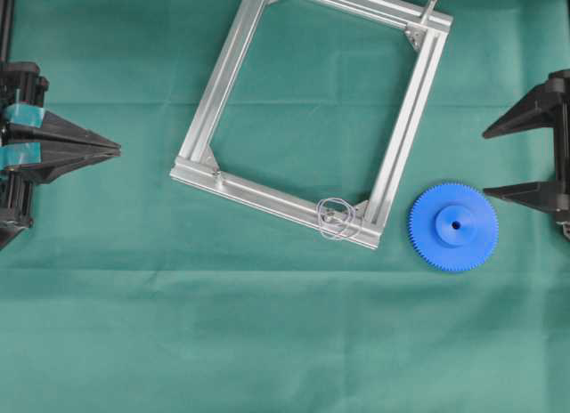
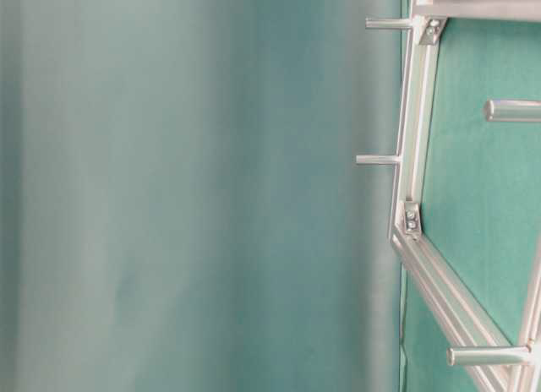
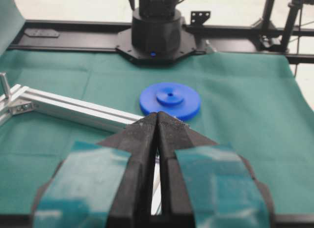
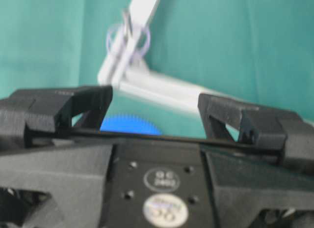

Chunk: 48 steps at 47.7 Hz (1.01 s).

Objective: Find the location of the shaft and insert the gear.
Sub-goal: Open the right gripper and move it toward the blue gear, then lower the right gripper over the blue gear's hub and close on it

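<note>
- Flat bright blue plastic gear (image 1: 453, 226) with toothed rim, raised round hub and small centre hole, lying just beside the spread fingers of the right gripper (image 1: 521, 157)
- Thin silvery shaft (image 1: 335, 214) ringed by purplish wire loops, at frame corner near the gear
- Ribbed aluminium frame (image 1: 223, 78), roughly square
- Left gripper (image 1: 116, 149) pressed together, well apart
- Creased green cloth (image 1: 267, 342) underneath

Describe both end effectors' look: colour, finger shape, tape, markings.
Both are matte black plastic. The left end effector has wedge-shaped fingers tapering to a point, wrapped with teal tape bands. The right end effector has the same wedge fingers; its body carries round printed stickers, unreadable.
</note>
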{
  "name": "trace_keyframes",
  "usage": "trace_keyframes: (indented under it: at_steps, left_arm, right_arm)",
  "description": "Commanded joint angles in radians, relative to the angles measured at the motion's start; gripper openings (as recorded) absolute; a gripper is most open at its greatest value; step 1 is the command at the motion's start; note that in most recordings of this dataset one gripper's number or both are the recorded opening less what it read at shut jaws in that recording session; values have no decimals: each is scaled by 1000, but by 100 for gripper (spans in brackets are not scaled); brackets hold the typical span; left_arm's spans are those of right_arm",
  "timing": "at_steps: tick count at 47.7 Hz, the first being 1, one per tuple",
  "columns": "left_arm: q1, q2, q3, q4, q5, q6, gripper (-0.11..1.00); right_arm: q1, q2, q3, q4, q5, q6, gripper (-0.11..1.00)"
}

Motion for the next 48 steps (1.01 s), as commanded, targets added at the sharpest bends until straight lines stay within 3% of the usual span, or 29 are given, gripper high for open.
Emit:
trace_keyframes:
  at_steps: [1, 21, 48]
  left_arm:
    - [2, 11, -23, 0, -6, 0, 1]
    - [17, 11, -15, -2, -6, 0, 1]
    - [26, 11, -11, -2, -6, 0, 1]
  right_arm:
    - [-2, 25, -32, 2, 66, 11, 93]
    - [0, 64, -35, 3, 153, 21, 92]
    - [51, 213, 0, 9, 104, 52, 92]
